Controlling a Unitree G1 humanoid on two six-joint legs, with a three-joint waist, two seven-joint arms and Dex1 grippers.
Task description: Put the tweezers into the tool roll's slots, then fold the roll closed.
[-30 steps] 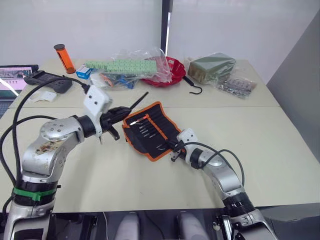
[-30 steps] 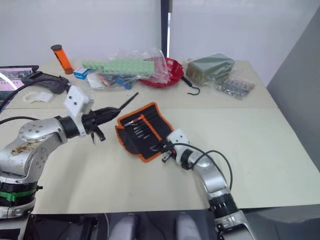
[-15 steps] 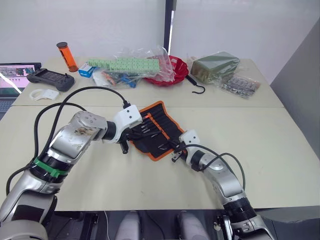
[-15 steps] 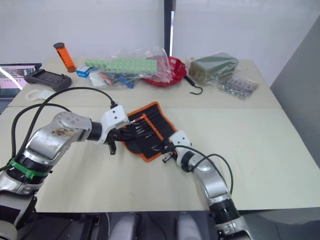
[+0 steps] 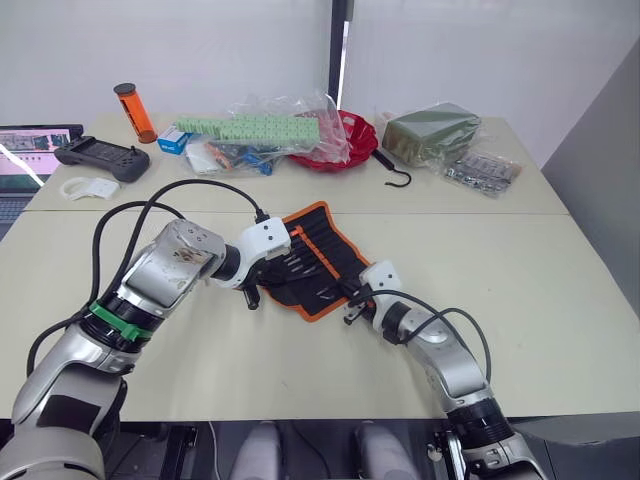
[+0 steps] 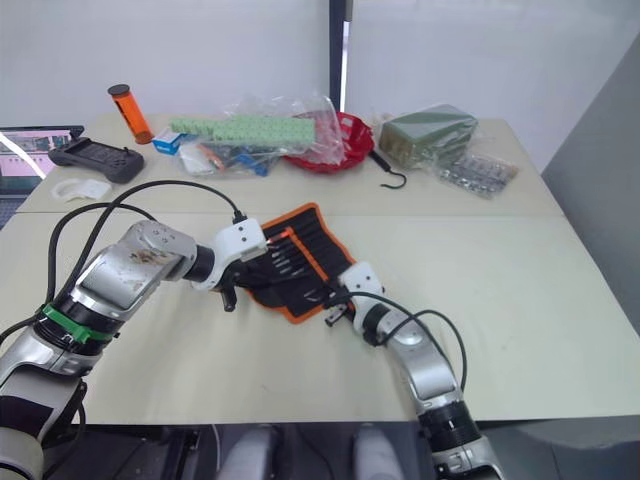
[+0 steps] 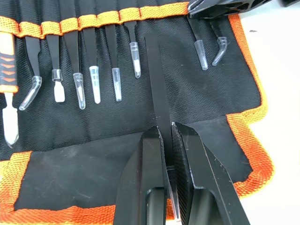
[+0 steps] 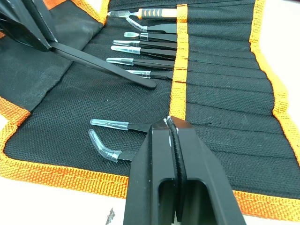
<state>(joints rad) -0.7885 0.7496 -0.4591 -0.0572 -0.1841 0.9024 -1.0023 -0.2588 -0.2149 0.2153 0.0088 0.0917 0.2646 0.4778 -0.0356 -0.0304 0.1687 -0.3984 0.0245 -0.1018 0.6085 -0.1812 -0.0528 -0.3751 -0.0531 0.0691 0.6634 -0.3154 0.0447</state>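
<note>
Meanwhile, left claw (image 7: pixel 165 140) clamped on 1 tweezer (image 7: pixel 156 89) (8 slotted); right claw (image 8: pixel 174 140) together.

You have one tool roll (image 7: pixel 197 101) open on the table, with eight capped tweezers (image 7: pixel 134 49) seated in its slots (image 7: pixel 98 21) and a ninth tweezer (image 7: pixel 157 91) held in your left gripper (image 7: pixel 167 140). One orange-handled tool (image 7: pixel 6 70) sits in the end slot.

Lab or office: plain white walls, beige table (image 5: pixel 560 250), laptop (image 5: pixel 25 150), handheld controller (image 5: pixel 100 157).
</note>
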